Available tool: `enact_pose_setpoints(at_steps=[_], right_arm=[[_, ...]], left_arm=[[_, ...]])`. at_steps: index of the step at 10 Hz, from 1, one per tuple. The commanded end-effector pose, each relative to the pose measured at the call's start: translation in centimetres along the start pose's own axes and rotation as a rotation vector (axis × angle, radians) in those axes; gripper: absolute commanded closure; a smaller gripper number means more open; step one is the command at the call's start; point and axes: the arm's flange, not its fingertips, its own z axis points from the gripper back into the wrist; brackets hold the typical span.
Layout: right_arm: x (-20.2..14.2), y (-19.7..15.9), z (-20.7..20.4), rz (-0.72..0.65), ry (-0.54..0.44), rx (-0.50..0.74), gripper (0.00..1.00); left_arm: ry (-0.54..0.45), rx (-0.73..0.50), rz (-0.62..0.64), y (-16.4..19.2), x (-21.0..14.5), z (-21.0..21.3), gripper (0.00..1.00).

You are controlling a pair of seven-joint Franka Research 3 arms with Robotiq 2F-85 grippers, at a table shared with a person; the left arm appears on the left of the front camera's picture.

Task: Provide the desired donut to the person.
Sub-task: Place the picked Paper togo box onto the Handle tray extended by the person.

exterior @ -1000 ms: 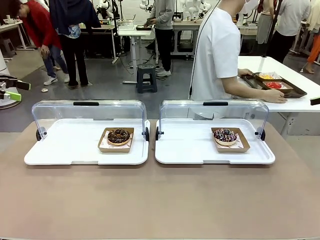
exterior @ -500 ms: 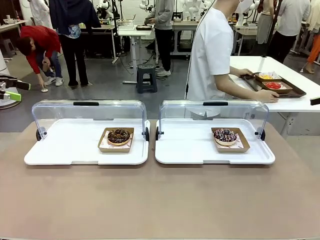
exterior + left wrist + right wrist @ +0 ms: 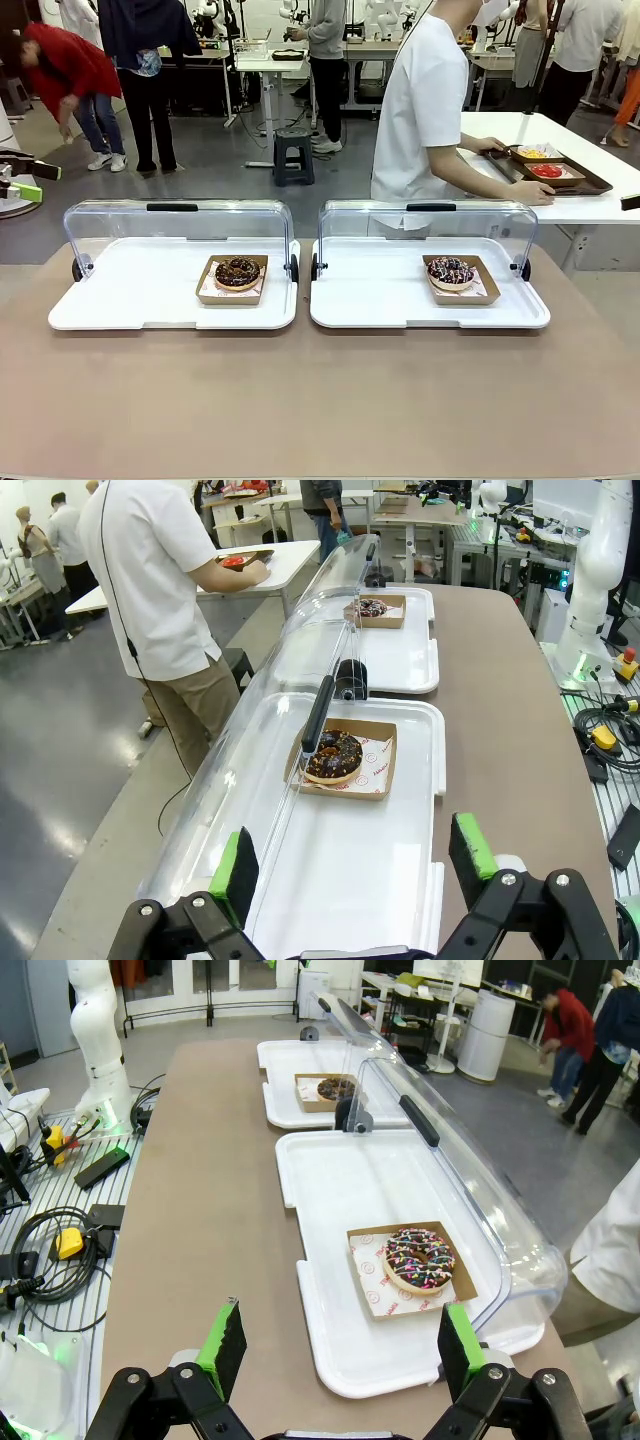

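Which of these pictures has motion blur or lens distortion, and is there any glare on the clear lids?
Front view: sharp on both donuts, the bystander in red is motion-blurred. Left wrist view: wide-angle bend along the clear lid, soft glare on it. Right wrist view: table edges bow, faint sheen on that lid.

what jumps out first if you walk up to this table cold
Two white trays sit side by side on the brown table, each with its clear lid tipped back. The left tray holds a chocolate donut in a cardboard box, and the right tray holds a sprinkled donut. Beyond them, the person in white is turned sideways toward a side table.
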Motion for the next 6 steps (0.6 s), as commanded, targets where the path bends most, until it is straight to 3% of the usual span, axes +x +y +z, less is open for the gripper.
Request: enact_pose_setpoints(at_steps=[1,6], right_arm=[[0.16,0.05,-0.04,-0.019,-0.007,0.005,0.0],[0.16,0.05,-0.04,-0.019,-0.007,0.005,0.0]], left_arm=[[-0.004,-0.003,0.001,-0.08,-0.02,0.08,0.0],[-0.004,-0.003,0.001,-0.08,-0.02,0.08,0.0]])
